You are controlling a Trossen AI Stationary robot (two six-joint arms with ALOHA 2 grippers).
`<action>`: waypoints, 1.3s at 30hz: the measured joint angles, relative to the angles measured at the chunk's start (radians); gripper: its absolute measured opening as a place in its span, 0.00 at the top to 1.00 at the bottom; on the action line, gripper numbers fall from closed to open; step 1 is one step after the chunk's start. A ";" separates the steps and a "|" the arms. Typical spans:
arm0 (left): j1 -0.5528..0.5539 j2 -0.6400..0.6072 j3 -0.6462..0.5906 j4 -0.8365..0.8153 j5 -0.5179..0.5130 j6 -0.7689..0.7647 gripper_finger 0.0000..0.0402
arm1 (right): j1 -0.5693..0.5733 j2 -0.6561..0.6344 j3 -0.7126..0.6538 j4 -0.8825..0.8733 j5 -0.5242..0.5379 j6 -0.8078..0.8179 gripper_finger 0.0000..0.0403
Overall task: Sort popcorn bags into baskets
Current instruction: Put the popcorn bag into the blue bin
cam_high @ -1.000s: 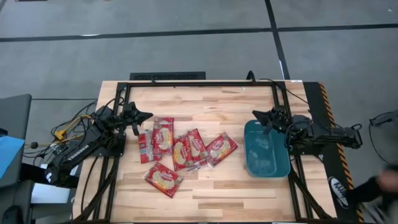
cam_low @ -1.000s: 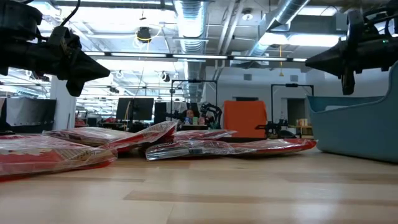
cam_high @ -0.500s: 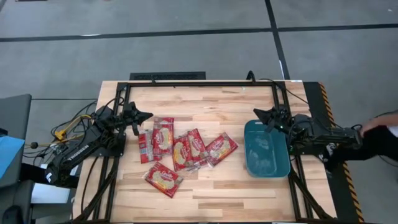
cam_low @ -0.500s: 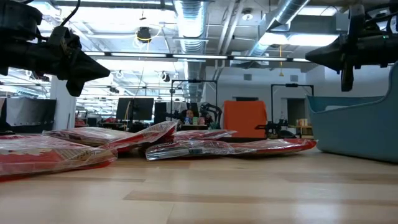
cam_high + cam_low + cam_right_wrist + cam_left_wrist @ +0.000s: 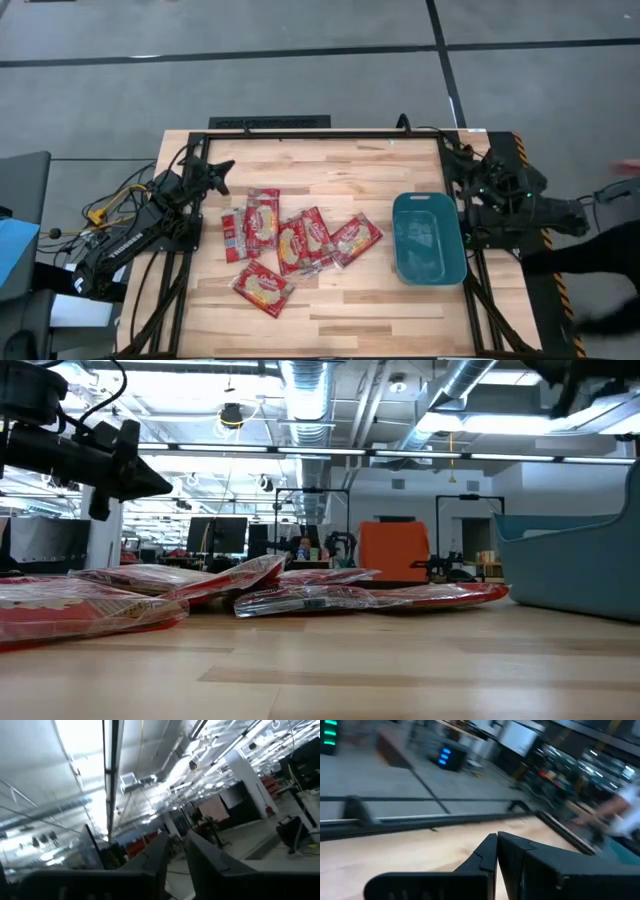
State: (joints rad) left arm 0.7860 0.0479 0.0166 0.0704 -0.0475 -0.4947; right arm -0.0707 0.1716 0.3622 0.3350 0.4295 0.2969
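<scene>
Right gripper (image 5: 452,150) has pulled back off the basket (image 5: 429,239) toward the table's (image 5: 330,165) far right corner, pointing up at the ceiling in its wrist view w/ a narrow gap between the fingers (image 5: 210,862), nothing held; left gripper (image 5: 226,165) has swung toward the far edge too, closed tight & empty. Six popcorn bags (image 5: 290,243) sit in a loose overlapping cluster mid-table, left of the teal basket, which has no bags in it.

Industrial lab: exposed ceiling ducts (image 5: 310,385) (monitors (image 5: 215,535) behind).
</scene>
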 joint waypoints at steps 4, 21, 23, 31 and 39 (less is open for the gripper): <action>0.000 0.000 0.000 -0.017 -0.080 -0.024 1.00 | 0.000 0.224 0.179 -0.081 0.018 -0.034 0.64; 0.000 0.000 0.000 -0.034 -0.040 -0.278 1.00 | 0.024 1.225 0.821 -0.706 -0.067 0.103 0.32; 0.000 0.000 0.000 -0.032 -0.038 -0.287 1.00 | 0.024 1.299 0.861 -0.706 -0.101 0.162 0.32; -0.001 0.000 0.000 0.071 0.166 -0.278 0.85 | 0.050 1.539 0.962 -0.745 -0.302 0.341 0.32; -0.001 0.002 0.000 0.146 0.317 -0.319 0.50 | 0.065 1.708 0.963 -0.822 -0.466 0.427 0.32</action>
State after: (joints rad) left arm 0.7853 0.0498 0.0170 0.2161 0.2699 -0.8135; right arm -0.0059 1.8793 1.3251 -0.4866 -0.0368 0.7236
